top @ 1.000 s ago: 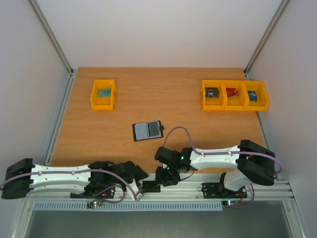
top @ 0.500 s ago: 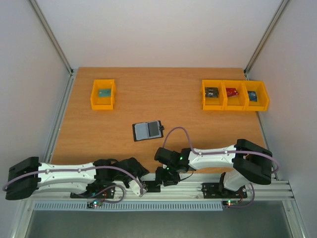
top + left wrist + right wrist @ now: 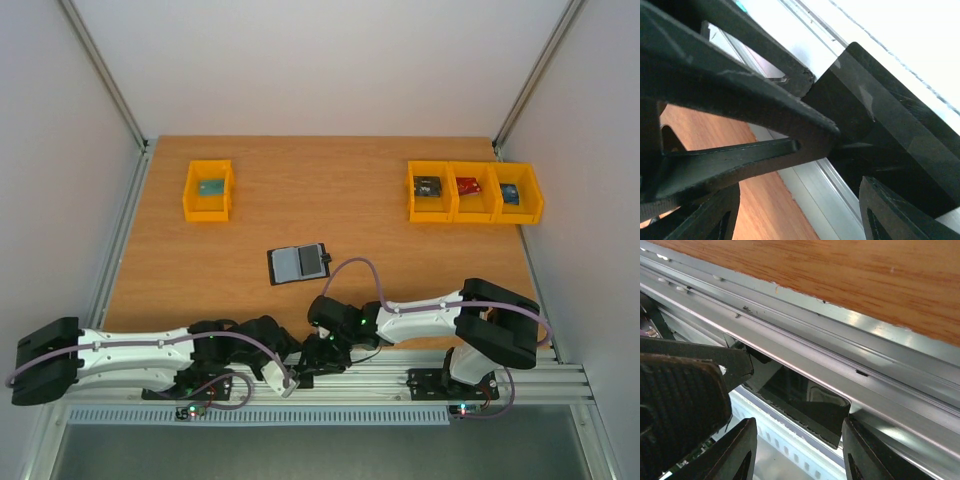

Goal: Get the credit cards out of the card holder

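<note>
The card holder [image 3: 298, 263] lies open and flat in the middle of the table, black with blue-grey pockets and its tab at the right. I cannot make out any credit card in it; red and dark cards are not visible. Both grippers hang low over the front rail, well short of the holder. My left gripper [image 3: 289, 379] [image 3: 797, 215] has its jaws apart and holds nothing. My right gripper [image 3: 316, 362] [image 3: 799, 445] also has its jaws apart and holds nothing. A black glossy plate [image 3: 805, 400] [image 3: 880, 125] sits on the rail between them.
One yellow bin [image 3: 208, 190] stands at the back left with a green item inside. Three yellow bins [image 3: 473, 191] stand in a row at the back right, each with a small item. The aluminium rail [image 3: 865, 370] runs along the table's near edge.
My left arm is still stretched to the right, with its gripper along the rail next to the right gripper. My right gripper has shifted slightly left. The card holder has not moved.
</note>
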You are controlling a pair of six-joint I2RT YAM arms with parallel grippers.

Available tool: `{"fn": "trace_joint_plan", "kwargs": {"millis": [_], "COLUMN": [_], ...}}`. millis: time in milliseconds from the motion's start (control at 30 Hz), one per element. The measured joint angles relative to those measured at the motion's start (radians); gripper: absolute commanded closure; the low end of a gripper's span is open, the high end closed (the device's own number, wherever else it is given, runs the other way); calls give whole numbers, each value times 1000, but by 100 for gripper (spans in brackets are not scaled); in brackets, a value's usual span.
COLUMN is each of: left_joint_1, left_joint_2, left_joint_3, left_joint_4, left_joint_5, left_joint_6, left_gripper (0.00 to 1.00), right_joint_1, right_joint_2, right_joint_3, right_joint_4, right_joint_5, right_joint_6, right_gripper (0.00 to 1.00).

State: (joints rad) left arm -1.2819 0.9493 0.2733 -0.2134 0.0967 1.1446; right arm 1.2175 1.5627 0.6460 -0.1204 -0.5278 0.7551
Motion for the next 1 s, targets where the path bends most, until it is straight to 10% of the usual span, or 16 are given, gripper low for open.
{"fn": "trace_joint_plan", "kwargs": {"millis": [467,1000], "left_joint_1": [45,40], "left_joint_2": [-155,52], "left_joint_3": [61,74], "left_joint_4": [-304,-111], "left_joint_5": [121,87], "left_joint_6": [92,123], "left_gripper": [13,11], "right_joint_1": [-71,-71], "right_joint_2": [-161,-129], "right_joint_3": [47,53], "right_joint_4": [-324,-362], "right_joint_5": [101,87], "right_joint_6": [-111,-143], "right_gripper": [52,51]}}
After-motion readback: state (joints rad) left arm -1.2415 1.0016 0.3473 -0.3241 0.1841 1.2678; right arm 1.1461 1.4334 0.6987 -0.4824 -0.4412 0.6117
